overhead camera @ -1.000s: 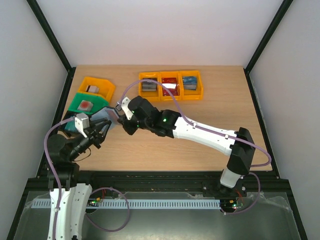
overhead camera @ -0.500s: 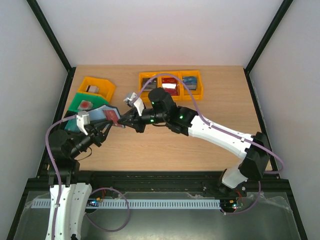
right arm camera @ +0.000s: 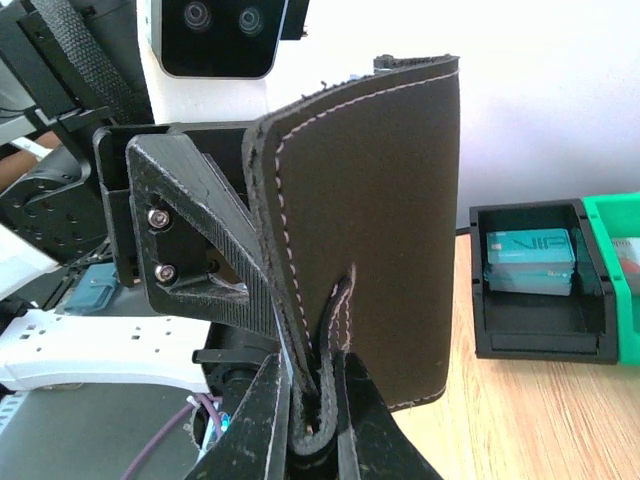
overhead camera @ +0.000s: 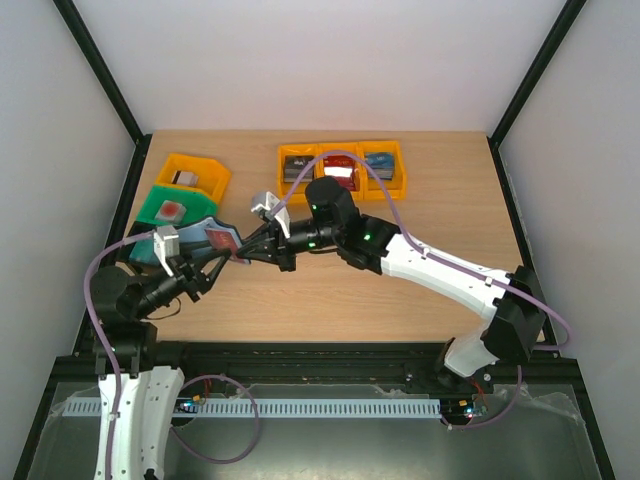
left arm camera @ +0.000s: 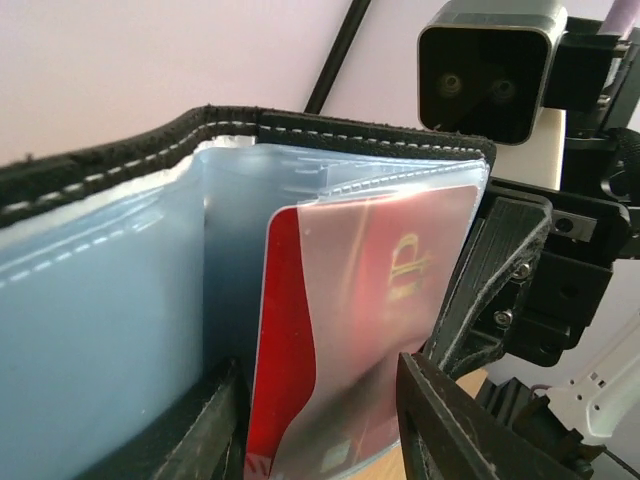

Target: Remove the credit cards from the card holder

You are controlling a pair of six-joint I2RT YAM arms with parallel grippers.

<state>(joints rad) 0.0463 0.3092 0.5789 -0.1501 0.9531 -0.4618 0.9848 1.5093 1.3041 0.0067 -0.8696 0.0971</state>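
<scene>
Standing up in the air between the two arms is the card holder (overhead camera: 200, 232), and it is open like a book. Its blue inside faces the left gripper (left arm camera: 320, 400), and its black outside (right arm camera: 380, 230) faces the right gripper (right arm camera: 312, 385). The long side of the card holder goes up and down, and its stitched top edge (left arm camera: 300, 125) is high above both sets of fingers.

A red card (left arm camera: 350, 330) sits in a clear pocket on the inside. It stands on its short end and leans a little to the right. Its low end goes down into the gap of the left gripper.

The right gripper is pressed together on the bottom edge of the black cover (the leather is squeezed thin between its two fingers (right arm camera: 265, 420)). The left gripper is spread apart. One finger (left arm camera: 200, 440) is on each side of the red card's low end. I cannot tell if they touch the card.

From above, the two grippers (overhead camera: 205, 270) (overhead camera: 250, 255) meet tip to tip under the card holder, over the wooden table (overhead camera: 420, 210).

To the left of the right gripper, down on the table, is a black bin (right arm camera: 540, 330) with a bluish card (right arm camera: 528, 262) in it. A green bin (right arm camera: 615, 270) is just beside that one. Behind the right arm is a row of orange bins (overhead camera: 342, 185) with more cards in them.
</scene>
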